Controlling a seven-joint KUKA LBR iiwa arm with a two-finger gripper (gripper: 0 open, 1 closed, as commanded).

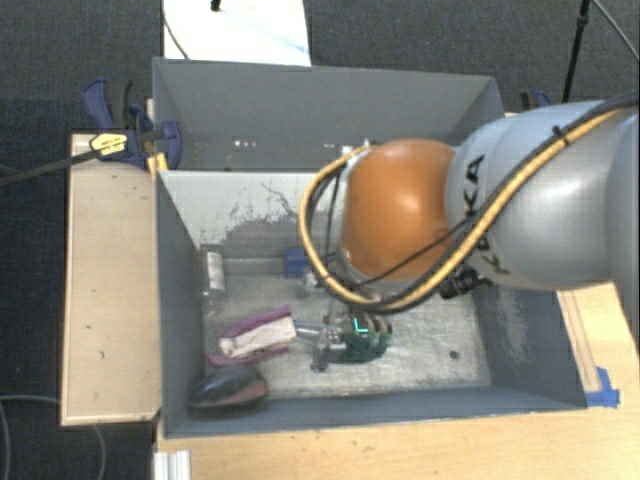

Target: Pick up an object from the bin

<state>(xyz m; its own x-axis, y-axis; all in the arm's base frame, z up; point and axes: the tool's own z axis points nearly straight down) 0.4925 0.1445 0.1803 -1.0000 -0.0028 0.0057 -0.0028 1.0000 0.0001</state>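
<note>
One small green thing (372, 342) at the front middle of the bin (300, 108), just right of a pink object (258, 333), lies beneath the gripper (335, 346), whose opening state cannot be told; judged step: approach, next requiring closure on it and a vertical lift

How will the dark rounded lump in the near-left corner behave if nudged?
The dark lump looks smooth and domed, so it may slip or rock rather than tip. It lies close to the bin's front wall, so a push would likely slide it along there.
</note>
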